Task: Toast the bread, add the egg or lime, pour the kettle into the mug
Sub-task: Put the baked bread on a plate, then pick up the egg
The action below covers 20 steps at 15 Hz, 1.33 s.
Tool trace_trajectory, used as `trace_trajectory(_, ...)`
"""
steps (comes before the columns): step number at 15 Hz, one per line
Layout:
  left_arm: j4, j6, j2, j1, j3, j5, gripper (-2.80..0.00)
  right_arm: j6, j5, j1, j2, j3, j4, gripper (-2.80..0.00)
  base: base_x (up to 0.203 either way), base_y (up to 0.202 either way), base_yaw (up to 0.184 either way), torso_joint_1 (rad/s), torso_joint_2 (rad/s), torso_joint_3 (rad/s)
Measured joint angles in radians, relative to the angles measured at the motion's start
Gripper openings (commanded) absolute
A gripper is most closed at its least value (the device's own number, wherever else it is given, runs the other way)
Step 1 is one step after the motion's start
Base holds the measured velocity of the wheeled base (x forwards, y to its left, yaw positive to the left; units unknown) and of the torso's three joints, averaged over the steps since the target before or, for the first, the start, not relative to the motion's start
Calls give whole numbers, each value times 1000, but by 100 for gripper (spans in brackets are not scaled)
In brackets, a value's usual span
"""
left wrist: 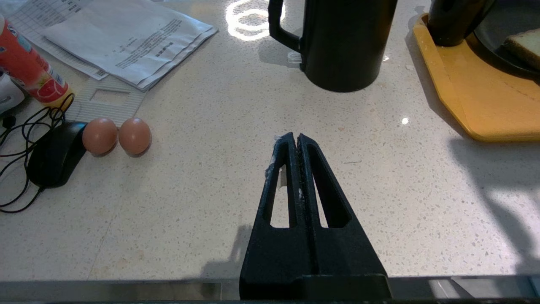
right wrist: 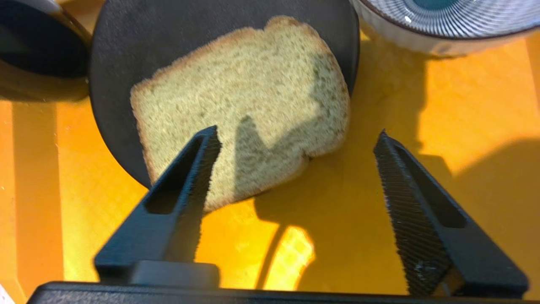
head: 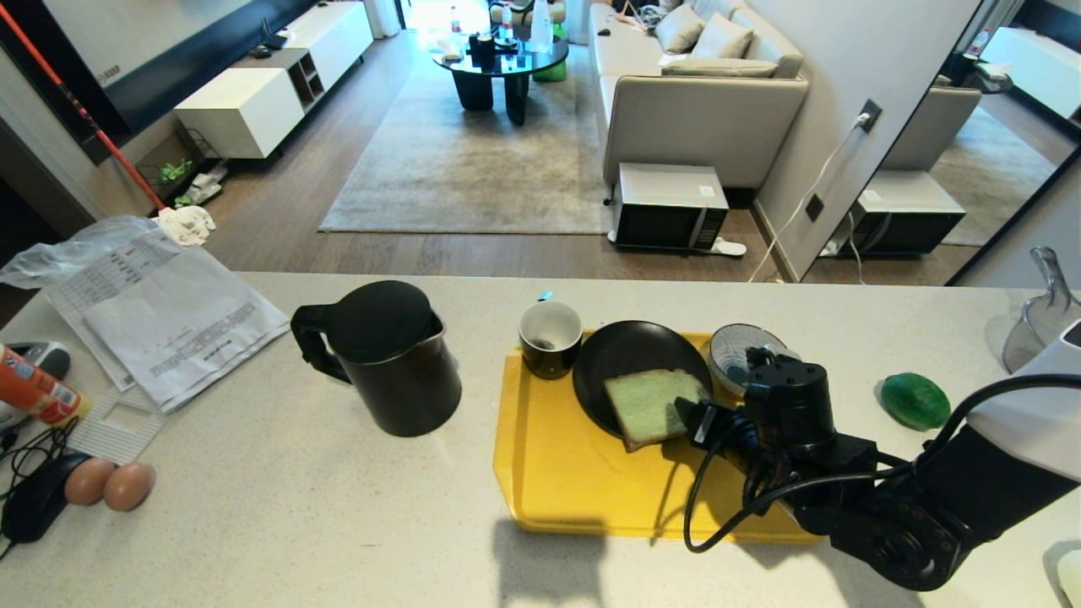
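Just beyond the wide-spread right gripper [right wrist: 295, 139], the bread [right wrist: 240, 97] is seen lying unheld on the black plate [right wrist: 126, 50]

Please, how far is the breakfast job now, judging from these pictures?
Done: the bread lies on the black plate, overhanging its edge, on the yellow tray. In hand: the right hand stands open just above that slice, holding nothing. Left: the lime sits on the counter off the tray, and the kettle stands upright beside the mug. The left hand is shut, idle.
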Motion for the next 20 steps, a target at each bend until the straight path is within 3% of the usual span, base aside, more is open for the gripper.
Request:
trace_trajectory(6,0,0,0,0,0,0,-280,-3,19,0,-109,89,2,0,0,0,0,0,0,0)
trace_trajectory(12,0,0,0,0,0,0,-280,-40,94,-6,-434,299,3,0,0,0,0,0,0,0)
trace_trajectory(17,0,0,0,0,0,0,-280,-166,108,-88,-704,410,0,0,0,0,0,0,0,0)
trace_trajectory(20,0,0,0,0,0,0,-280,-283,170,-183,-853,462,-3,0,0,0,0,0,0,0)
